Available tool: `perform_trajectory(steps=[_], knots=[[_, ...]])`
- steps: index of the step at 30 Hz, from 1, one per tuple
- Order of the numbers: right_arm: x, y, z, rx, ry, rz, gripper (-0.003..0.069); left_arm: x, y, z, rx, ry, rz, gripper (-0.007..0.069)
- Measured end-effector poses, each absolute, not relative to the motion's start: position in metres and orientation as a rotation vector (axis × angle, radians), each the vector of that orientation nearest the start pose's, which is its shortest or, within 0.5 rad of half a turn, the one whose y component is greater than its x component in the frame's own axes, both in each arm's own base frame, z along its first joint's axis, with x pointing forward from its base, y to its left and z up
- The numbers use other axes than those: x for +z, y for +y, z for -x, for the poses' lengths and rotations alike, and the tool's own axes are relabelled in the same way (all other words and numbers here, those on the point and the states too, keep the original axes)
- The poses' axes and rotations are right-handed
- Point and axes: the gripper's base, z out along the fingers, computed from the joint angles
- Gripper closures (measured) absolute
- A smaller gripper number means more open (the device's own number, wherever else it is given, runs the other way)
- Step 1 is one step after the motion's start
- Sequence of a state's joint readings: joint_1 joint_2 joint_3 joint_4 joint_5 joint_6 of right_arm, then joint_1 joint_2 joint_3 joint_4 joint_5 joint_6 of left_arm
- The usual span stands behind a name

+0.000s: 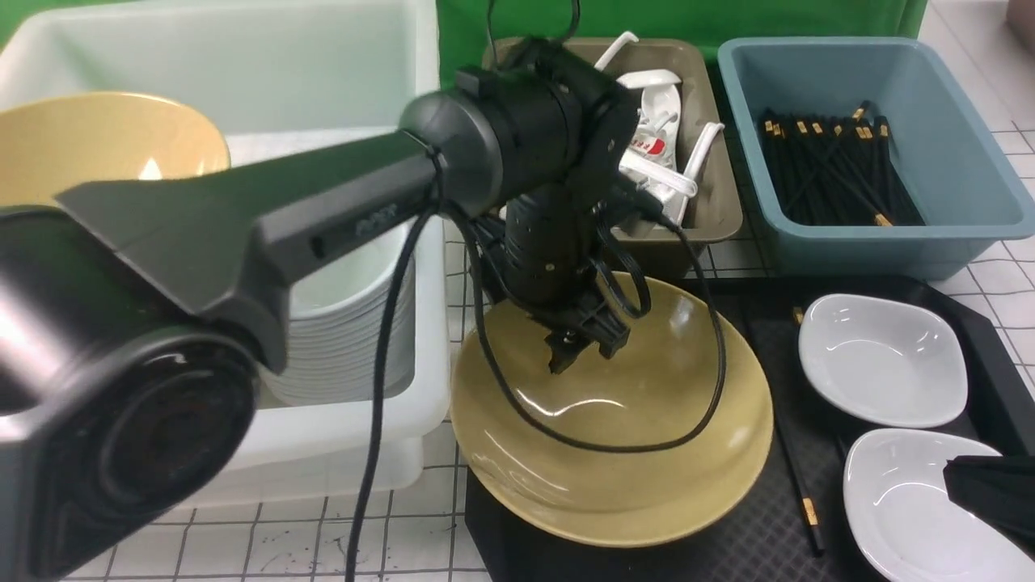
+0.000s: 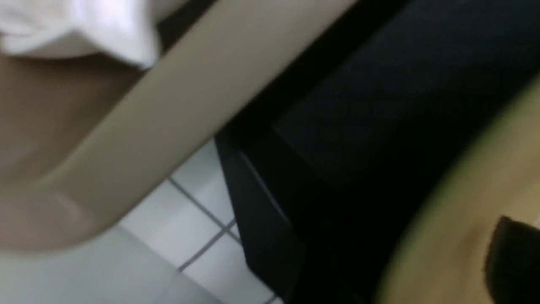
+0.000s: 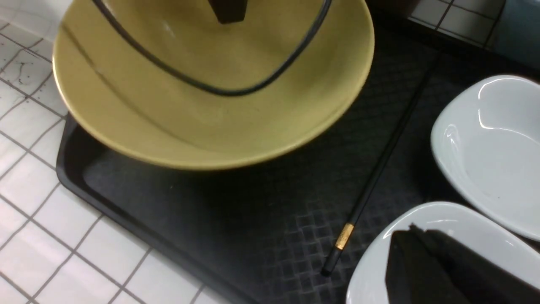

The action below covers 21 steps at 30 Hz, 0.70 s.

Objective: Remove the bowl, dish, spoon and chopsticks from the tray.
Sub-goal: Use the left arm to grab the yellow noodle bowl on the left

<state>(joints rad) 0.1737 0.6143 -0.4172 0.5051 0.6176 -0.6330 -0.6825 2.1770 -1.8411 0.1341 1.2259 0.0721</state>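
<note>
You are on the bowl step, I judge: the wide mustard-yellow glossy bowl (image 1: 614,501) sits on the flat black plastic tray (image 1: 517,550), your black left gripper (image 1: 578,352) over it, fingertips parted, grip unclear. Next, seat its rim between them before lifting (mind the looping cable). Right of the bowl, your black right gripper (image 3: 417,236) is closed above a white rounded dish (image 3: 430,219). The left wrist view shows the tray's corner near the brown tub (image 2: 168,114), hidden in front.
</note>
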Motion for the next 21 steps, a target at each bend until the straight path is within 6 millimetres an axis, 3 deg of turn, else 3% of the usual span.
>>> perform_trajectory(steps=[3, 5, 10, 12, 14, 17, 21], knots=[[0.258, 0.044, -0.106, 0.297, 2.146, 0.573, 0.061, 0.203, -0.275, -0.356, 0.1, 2.777, -1.21, 0.035], [0.258, 0.044, -0.106, 0.297, 2.145, 0.572, 0.061, 0.206, -0.276, -0.356, 0.088, 2.769, -1.218, 0.0364], [0.258, 0.044, -0.106, 0.295, 2.142, 0.569, 0.061, 0.233, -0.28, -0.354, 0.006, 2.704, -1.234, 0.0469], [0.258, 0.044, -0.106, 0.295, 2.142, 0.569, 0.0609, 0.258, -0.281, -0.348, -0.08, 2.653, -1.225, 0.0563], [0.258, 0.044, -0.106, 0.295, 2.142, 0.569, 0.0608, 0.286, -0.279, -0.343, -0.172, 2.583, -1.213, 0.0606], [0.258, 0.044, -0.106, 0.295, 2.142, 0.569, 0.0606, 0.328, -0.265, -0.332, -0.309, 2.5, -1.176, 0.0613], [0.258, 0.044, -0.106, 0.295, 2.142, 0.569, 0.0602, 0.376, -0.227, -0.329, -0.41, 2.428, -1.027, 0.0615]])
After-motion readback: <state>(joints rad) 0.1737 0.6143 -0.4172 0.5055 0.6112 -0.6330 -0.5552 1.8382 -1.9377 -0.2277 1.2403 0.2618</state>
